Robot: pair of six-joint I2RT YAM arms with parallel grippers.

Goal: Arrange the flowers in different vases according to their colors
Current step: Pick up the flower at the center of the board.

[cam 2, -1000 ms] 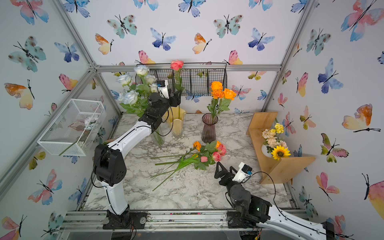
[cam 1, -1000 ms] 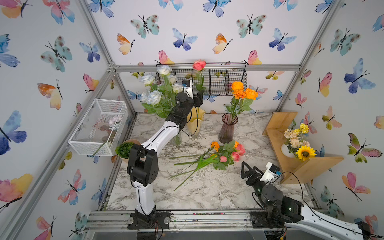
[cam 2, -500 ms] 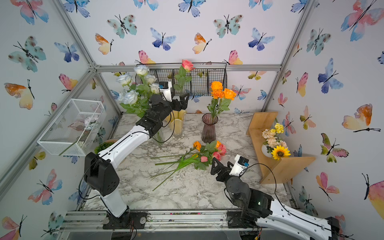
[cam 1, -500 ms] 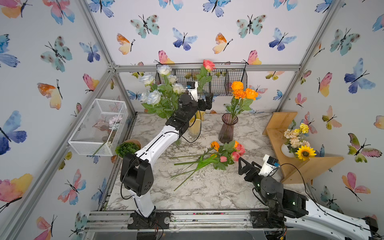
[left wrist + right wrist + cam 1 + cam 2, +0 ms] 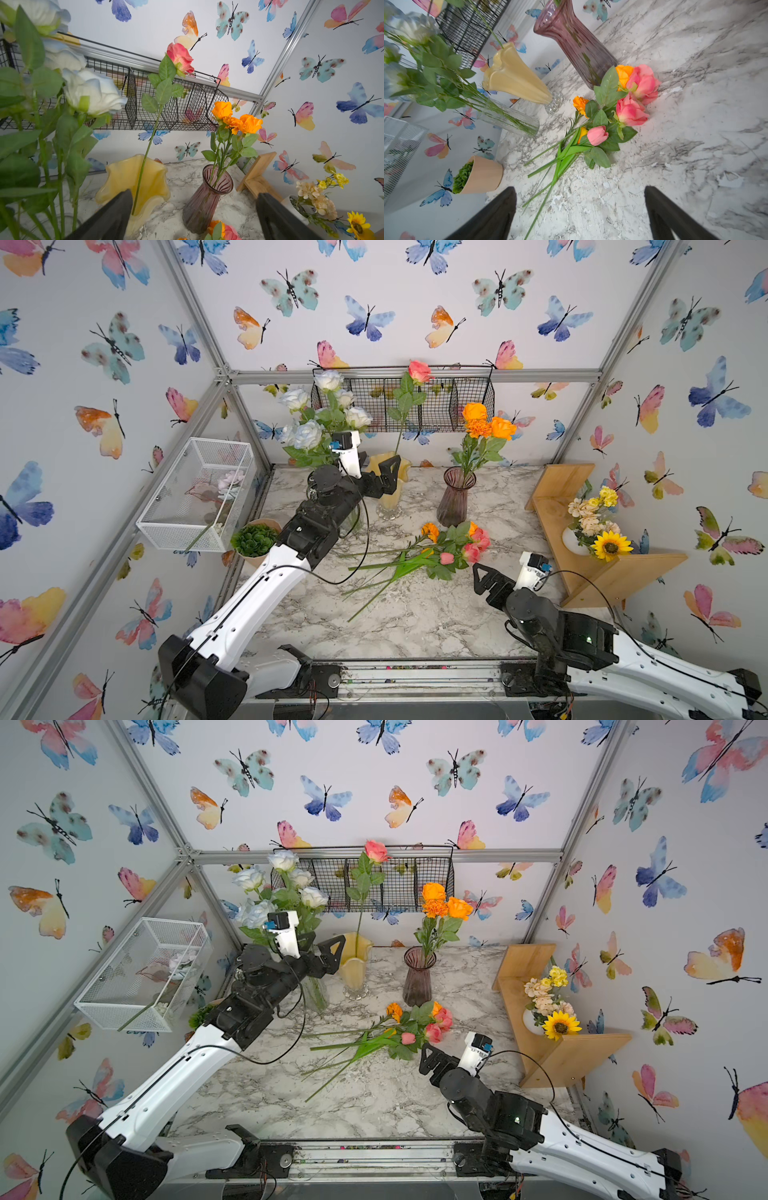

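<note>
Your left gripper [image 5: 380,479] has let go and backed off, jaws wide: pink rose [image 5: 419,371] stands in yellow vase [image 5: 390,497], far centre, seemingly the pinks' spot. Your right gripper [image 5: 484,578], wide too, aims at loose flowers [image 5: 449,549] mid-table, likely the next pick.

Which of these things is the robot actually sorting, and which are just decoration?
Job: white roses, pink rose, orange flowers, loose flowers, clear glass vase, yellow vase, purple vase.
Lying about: sunflower bouquet, potted succulent, wooden shelf, black wire basket, white wire basket.
</note>
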